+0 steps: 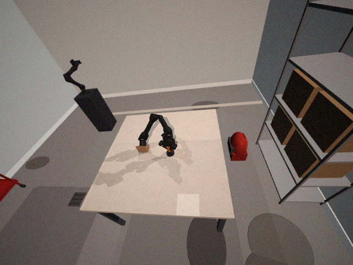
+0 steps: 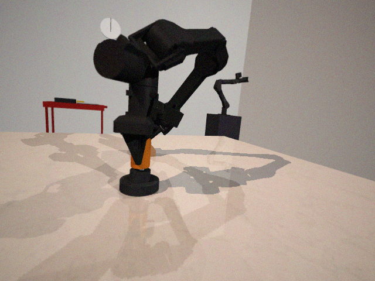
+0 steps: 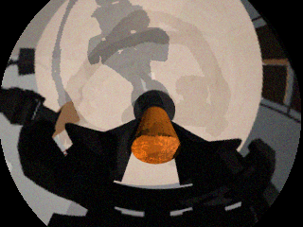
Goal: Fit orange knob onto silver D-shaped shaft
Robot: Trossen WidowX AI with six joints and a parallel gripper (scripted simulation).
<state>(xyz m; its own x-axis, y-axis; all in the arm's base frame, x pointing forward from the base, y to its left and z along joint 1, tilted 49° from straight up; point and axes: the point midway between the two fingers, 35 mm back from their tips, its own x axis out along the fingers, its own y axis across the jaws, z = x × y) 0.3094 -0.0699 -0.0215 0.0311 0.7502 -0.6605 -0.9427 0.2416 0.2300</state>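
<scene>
The orange knob is upright between the fingers of my gripper, which is shut on it. The black round pedestal stands on the table directly below the knob. In the exterior view the knob's lower edge is at the top of the pedestal's raised collar, with none of the silver shaft showing between them. The knob's hole and the shaft's flat side are hidden, so their alignment cannot be seen.
The arm's base stands on a brown block on the wooden table. A pale square lies at the table's near edge. Shelving, a red object and another arm on a dark stand are beyond the table.
</scene>
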